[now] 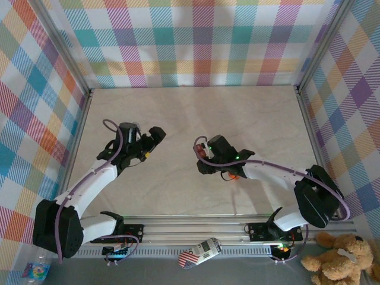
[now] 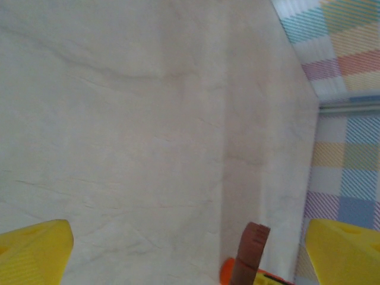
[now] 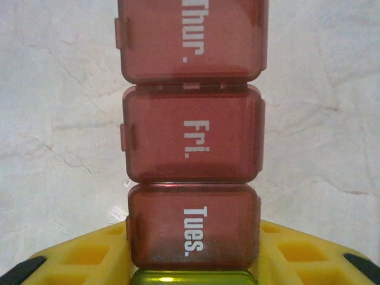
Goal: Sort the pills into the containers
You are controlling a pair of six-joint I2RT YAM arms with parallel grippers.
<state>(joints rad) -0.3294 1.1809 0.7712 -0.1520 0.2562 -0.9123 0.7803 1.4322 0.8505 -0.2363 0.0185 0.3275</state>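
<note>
The containers [image 3: 191, 139] are a dark red-brown strip of joined boxes with closed lids marked Thur., Fri. and Tues., and a green end box [image 3: 190, 278] at the bottom edge. My right gripper [image 3: 193, 249] is shut on the strip, its yellow fingers [image 3: 89, 255] pressing both sides of the Tues. box. From above, the right gripper [image 1: 202, 155] sits at mid-table. My left gripper [image 1: 155, 135] faces it from the left. In the left wrist view the left gripper [image 2: 190, 252] is open and holds nothing, and the strip's end [image 2: 252, 246] pokes up ahead. The pills are out of view.
An orange object [image 1: 233, 176] lies on the table under the right arm and shows again as an orange object [image 2: 226, 271] beside the strip. Plaid walls [image 1: 196, 41] enclose the pale table [image 1: 196, 113]. A teddy bear [image 1: 338, 255] and a small can [image 1: 200, 251] sit off the table's near edge.
</note>
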